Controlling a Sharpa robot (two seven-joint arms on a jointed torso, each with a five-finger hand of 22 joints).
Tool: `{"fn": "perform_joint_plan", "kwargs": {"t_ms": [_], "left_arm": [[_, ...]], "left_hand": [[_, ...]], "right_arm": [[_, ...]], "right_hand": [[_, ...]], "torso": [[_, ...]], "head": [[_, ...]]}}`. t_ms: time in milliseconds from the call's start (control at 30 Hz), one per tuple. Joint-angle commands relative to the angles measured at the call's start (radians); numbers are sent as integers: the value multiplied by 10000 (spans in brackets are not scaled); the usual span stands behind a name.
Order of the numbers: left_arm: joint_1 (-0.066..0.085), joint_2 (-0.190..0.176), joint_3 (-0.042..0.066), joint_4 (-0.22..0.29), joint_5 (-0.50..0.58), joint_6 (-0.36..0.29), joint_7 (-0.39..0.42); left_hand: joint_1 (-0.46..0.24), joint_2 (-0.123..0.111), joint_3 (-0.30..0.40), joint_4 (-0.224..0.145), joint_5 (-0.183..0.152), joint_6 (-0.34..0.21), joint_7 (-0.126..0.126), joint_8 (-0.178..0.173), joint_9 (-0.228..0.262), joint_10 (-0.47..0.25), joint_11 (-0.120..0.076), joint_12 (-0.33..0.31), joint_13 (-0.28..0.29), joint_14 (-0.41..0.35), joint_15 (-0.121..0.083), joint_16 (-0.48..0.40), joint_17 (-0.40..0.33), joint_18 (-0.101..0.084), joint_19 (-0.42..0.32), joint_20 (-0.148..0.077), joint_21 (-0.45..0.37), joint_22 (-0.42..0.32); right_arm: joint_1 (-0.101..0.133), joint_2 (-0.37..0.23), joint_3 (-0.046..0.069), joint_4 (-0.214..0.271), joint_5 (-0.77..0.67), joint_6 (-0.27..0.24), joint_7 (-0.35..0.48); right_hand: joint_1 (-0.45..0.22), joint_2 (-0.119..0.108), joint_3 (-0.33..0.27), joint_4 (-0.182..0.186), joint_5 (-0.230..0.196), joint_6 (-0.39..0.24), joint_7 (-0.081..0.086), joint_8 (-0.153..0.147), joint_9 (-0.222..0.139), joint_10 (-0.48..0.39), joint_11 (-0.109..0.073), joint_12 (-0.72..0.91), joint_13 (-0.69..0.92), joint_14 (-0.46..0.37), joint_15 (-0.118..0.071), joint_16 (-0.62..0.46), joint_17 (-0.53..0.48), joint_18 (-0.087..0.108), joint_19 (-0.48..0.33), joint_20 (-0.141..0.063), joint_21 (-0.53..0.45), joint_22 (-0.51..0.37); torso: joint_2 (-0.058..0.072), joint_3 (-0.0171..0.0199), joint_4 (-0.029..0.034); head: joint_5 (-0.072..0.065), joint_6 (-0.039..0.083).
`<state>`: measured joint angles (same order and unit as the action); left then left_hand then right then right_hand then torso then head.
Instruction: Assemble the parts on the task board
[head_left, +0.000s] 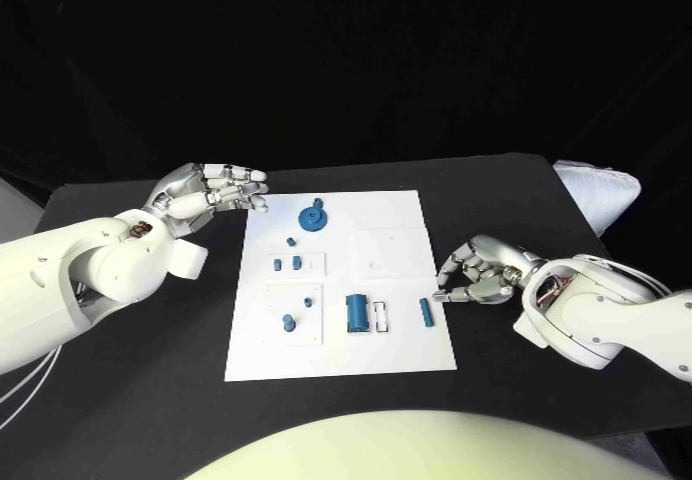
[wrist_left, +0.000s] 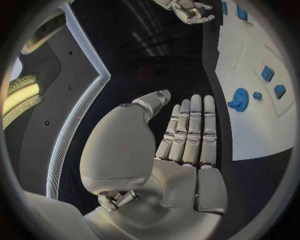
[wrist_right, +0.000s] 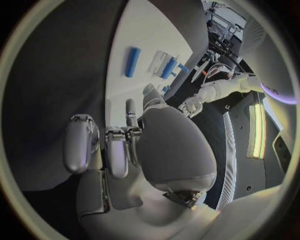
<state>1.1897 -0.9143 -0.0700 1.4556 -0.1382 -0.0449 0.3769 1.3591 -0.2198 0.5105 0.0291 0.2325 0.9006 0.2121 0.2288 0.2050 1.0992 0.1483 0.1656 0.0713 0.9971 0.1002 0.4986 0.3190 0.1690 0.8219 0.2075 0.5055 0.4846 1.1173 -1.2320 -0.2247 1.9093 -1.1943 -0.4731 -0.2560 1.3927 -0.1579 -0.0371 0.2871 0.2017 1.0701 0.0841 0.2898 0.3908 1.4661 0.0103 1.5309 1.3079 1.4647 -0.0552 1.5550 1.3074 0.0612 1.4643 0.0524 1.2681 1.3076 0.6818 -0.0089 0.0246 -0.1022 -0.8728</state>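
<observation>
Currently, task barely begun, by my reading: blue parts lie loose across white board (head_left: 404, 350), none held. Gear (head_left: 313, 217) near far edge; cylinder (head_left: 356, 312) toward near edge; bar (head_left: 426, 310) at right edge. Left hand (head_left: 216, 190) off far-left corner, fingers apart, empty. Right hand (head_left: 476, 272) beside bar, fingers curled, empty.

The white task board (head_left: 404, 345) lies flat mid-table. A blue gear (head_left: 313, 217) sits at its far end, small blue pieces (head_left: 289, 263) just nearer, one small piece (head_left: 289, 322) near left. A blue cylinder (head_left: 355, 312) lies near centre and a slim blue peg (head_left: 426, 310) by the right edge
</observation>
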Motion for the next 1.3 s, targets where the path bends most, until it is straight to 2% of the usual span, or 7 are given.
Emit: {"fn": "perform_joint_plan", "kwargs": {"t_ms": [33,300,533,733,900,1167,1300], "left_arm": [[-4,-2,4,40,65,64,180],[-6,-32,2,57,67,75,183],[-7,-46,2,65,67,80,177],[-7,-50,2,59,67,88,164],[-7,-52,2,51,67,92,153],[-7,-65,1,53,67,98,140],[-7,-74,1,59,67,107,129]], "left_hand": [[104,1,-46,-11,-26,16,11,26,-9,53,12,-19,9,76,-23,-57,10,101,92,3,-69,-9],[101,-6,-56,-4,-27,27,4,33,-8,68,8,-13,12,76,-25,-68,23,100,95,5,-87,-19],[101,-6,-56,-4,-27,27,4,33,-8,68,8,-13,12,76,-25,-68,23,100,95,5,-87,-19],[106,-4,-55,-3,-24,32,0,37,-8,73,4,-11,12,77,-27,-74,31,101,98,6,-96,-24],[106,-4,-55,-3,-24,32,0,37,-8,73,4,-11,12,77,-27,-74,31,101,98,6,-96,-24],[106,-4,-55,-3,-24,32,0,37,-8,73,4,-11,12,77,-27,-74,31,101,98,6,-96,-24],[106,-4,-55,-3,-24,32,0,37,-8,73,4,-11,12,77,-27,-74,31,101,98,6,-96,-24]], "right_arm": [[-123,26,-7,34,-1356,211,-982],[-397,356,-8,-59,-1833,291,-1692],[-605,647,-9,-147,-1928,240,-1914],[-693,884,-17,-177,-1927,140,-1931],[-745,1038,-26,-217,-1913,189,-1958],[-889,1242,-40,-359,-2156,504,-2051],[-959,1384,-54,-424,-2364,719,-2088]], "right_hand": [[-106,-36,-2,56,87,95,-13,54,-4,844,-35,-40,2344,925,-6,-47,2027,-87,286,7,40,1935],[-635,-116,-38,71,188,242,-83,130,-6,850,-98,-44,2346,924,-62,-54,2019,-86,289,-44,33,1934],[-814,-124,-53,77,172,264,-100,149,-6,855,-111,-36,2352,927,-75,-50,2032,-85,289,-57,25,1933],[-988,-101,-57,79,174,278,-112,164,-7,863,-122,-23,2361,932,-85,-44,2052,-89,295,-67,42,1937],[-1035,-78,-44,75,185,294,-121,176,-5,884,-130,25,2392,939,-89,-33,2083,-97,308,-70,88,1948],[-499,-39,276,10,193,317,-172,202,-22,902,-180,55,2415,942,-137,-32,2090,-99,316,-114,96,1951],[-111,-68,546,-8,62,325,-184,196,-51,906,-193,61,2421,944,-149,-30,2102,-102,319,-130,108,1954]], "torso": [[1,-7,19],[8,-7,24],[15,-1,21],[0,2,20],[4,-10,30],[0,-15,31],[-2,-12,33]], "head": [[-56,2],[-66,2],[-71,2],[-65,2],[-60,2],[-53,2],[-49,2]]}}
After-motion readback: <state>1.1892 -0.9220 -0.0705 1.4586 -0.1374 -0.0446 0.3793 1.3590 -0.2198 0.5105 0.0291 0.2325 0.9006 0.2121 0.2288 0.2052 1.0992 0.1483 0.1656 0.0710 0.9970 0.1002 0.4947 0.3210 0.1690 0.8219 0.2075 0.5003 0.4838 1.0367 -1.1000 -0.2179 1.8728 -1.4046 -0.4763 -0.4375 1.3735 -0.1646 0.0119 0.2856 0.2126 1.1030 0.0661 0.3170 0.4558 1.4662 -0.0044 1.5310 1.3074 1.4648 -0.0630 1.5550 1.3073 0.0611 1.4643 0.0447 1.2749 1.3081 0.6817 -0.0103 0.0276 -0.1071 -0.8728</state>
